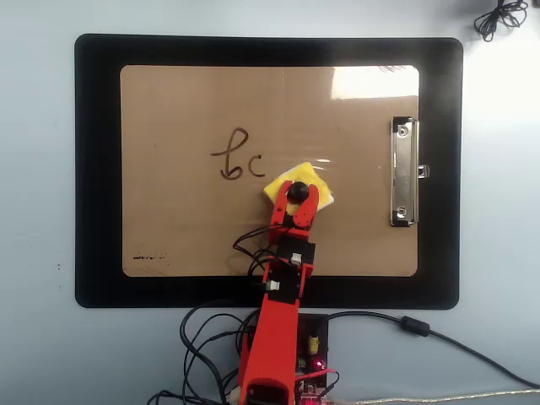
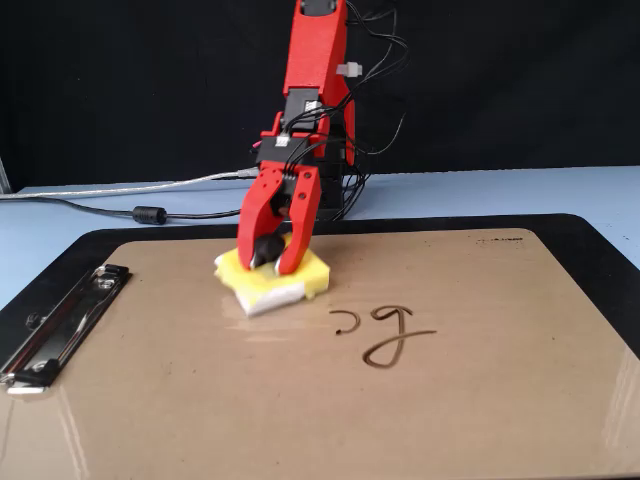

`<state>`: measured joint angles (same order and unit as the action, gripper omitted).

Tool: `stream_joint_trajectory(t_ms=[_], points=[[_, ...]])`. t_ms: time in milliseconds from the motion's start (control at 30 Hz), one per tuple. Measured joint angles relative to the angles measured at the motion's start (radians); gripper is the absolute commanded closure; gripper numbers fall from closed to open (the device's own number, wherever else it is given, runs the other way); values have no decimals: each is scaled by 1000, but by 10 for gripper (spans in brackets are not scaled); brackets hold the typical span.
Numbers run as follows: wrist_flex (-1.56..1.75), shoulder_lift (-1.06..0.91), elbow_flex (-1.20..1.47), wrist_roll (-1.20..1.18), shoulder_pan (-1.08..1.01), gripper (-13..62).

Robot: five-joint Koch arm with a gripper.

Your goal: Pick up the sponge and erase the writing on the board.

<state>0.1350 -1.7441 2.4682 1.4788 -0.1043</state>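
The yellow sponge (image 1: 305,176) (image 2: 312,273) lies flat on the tan board (image 1: 169,101) (image 2: 480,400), just right of the writing in the overhead view. My red gripper (image 1: 296,193) (image 2: 269,262) is shut on the sponge's black knob (image 1: 295,193) (image 2: 268,246), one finger on each side. The dark-brown writing (image 1: 236,157) (image 2: 385,330) shows two characters near the board's middle and is not covered. The board's silver clip (image 1: 404,173) (image 2: 55,325) sits at the right in the overhead view.
A black mat (image 1: 97,169) (image 2: 590,235) lies under the board. A small dark smudge (image 1: 149,256) marks the board's lower left corner. Cables (image 1: 405,325) (image 2: 120,205) run around the arm's base. A coiled black cord (image 1: 499,17) lies at the top right.
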Motion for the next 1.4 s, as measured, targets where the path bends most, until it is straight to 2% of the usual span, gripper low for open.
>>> stream_joint_trajectory(t_ms=[67,133,300,467,533,633,700,767,933,1133,1267,1333,1400], points=[[21,80,-58,12,12,574],[46,75,-38,14,12,574],[35,-215,247,14,-26,574],[37,-281,288,17,6,574],[35,-224,221,55,112,574],[34,-40,14,155,305,574],[37,109,-121,196,333,574],[40,187,-186,207,304,574],[43,207,-210,80,137,574],[91,460,-477,44,183,574],[49,310,-304,46,190,574],[-37,146,-143,46,189,574],[-123,34,-104,60,206,574]])
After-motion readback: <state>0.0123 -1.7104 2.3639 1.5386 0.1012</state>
